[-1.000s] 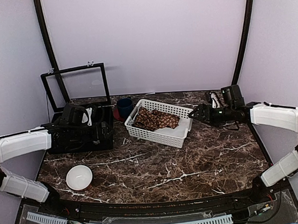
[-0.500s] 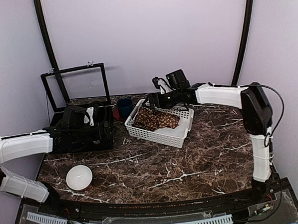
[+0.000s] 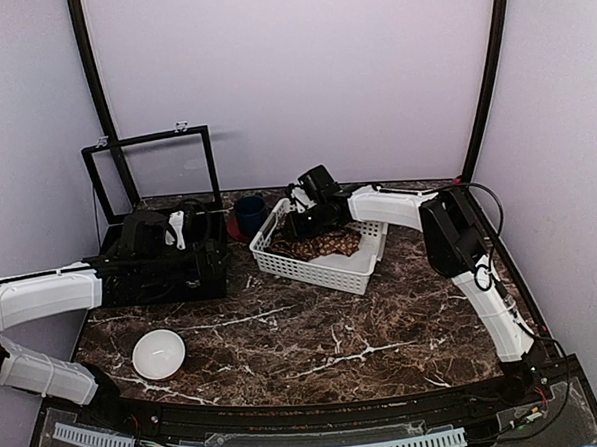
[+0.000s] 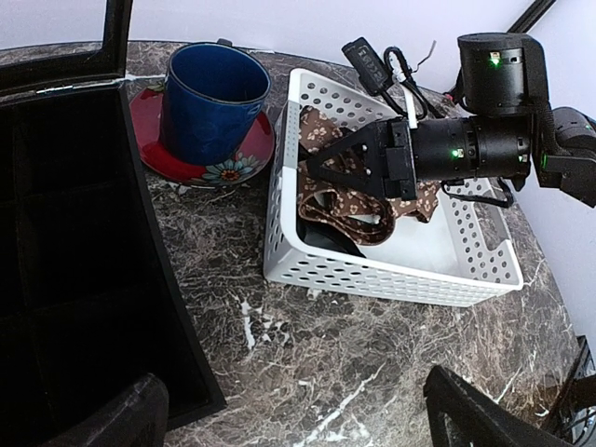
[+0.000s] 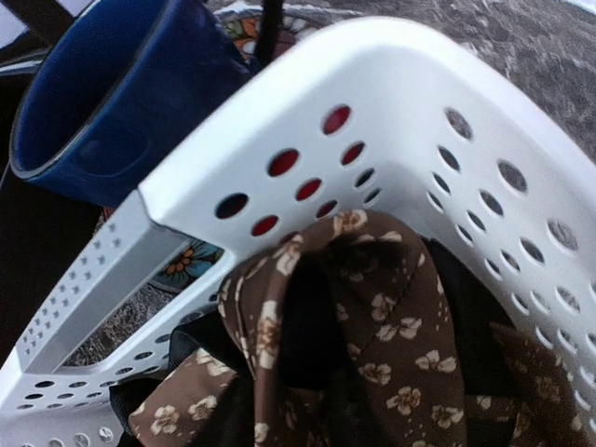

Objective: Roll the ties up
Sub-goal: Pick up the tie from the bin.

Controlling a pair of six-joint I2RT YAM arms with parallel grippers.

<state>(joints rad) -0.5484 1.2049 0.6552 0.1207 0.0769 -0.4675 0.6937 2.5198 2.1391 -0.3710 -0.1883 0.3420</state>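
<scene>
In the white basket (image 3: 326, 272) at the back of the tabletop (image 3: 384, 329) I see the ties (image 3: 328, 244), loose and bunched, brown with a small tan flower print. The right fingers (image 4: 337, 160) are at the basket's far left corner, drawn together on a raised fold of that cloth. The left fingers (image 4: 119, 421) are spread wide with nothing between them, hovering at the edge of the open black case (image 3: 166, 275). Just beside the basket stands a blue cup (image 4: 212, 98) on a red saucer (image 4: 147, 140). A white bowl (image 3: 158, 353) sits near the front left.
</scene>
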